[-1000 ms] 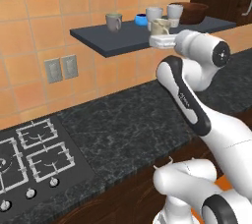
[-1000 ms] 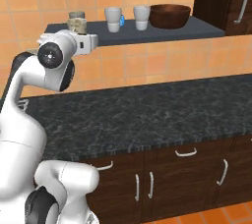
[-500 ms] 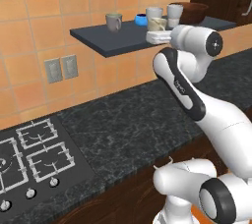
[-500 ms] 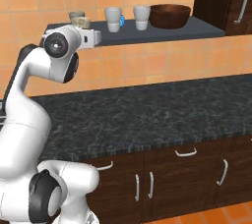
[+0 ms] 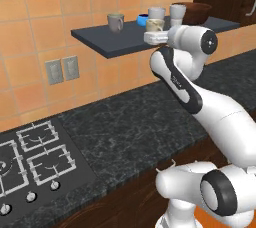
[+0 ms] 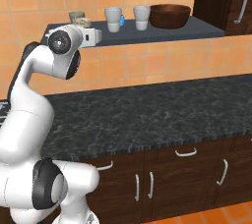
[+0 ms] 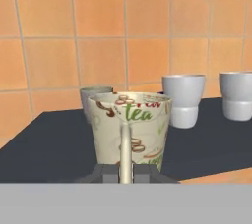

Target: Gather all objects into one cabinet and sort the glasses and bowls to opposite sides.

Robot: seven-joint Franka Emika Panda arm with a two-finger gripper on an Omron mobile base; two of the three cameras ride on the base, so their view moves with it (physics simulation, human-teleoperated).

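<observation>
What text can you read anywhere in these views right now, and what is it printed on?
"tea": green lettering on the cream mug that the gripper holds by its handle.
Red lettering above it on the same mug: too blurred and cut off to read.
White cups, grey-green mug, shelf: no text visible.

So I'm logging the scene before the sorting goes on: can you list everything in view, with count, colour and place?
Shelf: one, dark slate, on the tiled wall.
Cream mug: one, printed "tea", held by its handle at the shelf's front edge.
Grey-green mug: one, at the shelf's stove end.
White cups: two, mid-shelf by the wall.
Blue bowl: one, small, beside the cups.
Brown bowl: one, wide, near the cabinet end of the shelf.
Counter: one, black speckled, below the shelf.
Stove: one, at the counter's far end.
Outlets: two, grey, on the tiles.
Gripper: one, dark, shut on the mug's handle.
</observation>
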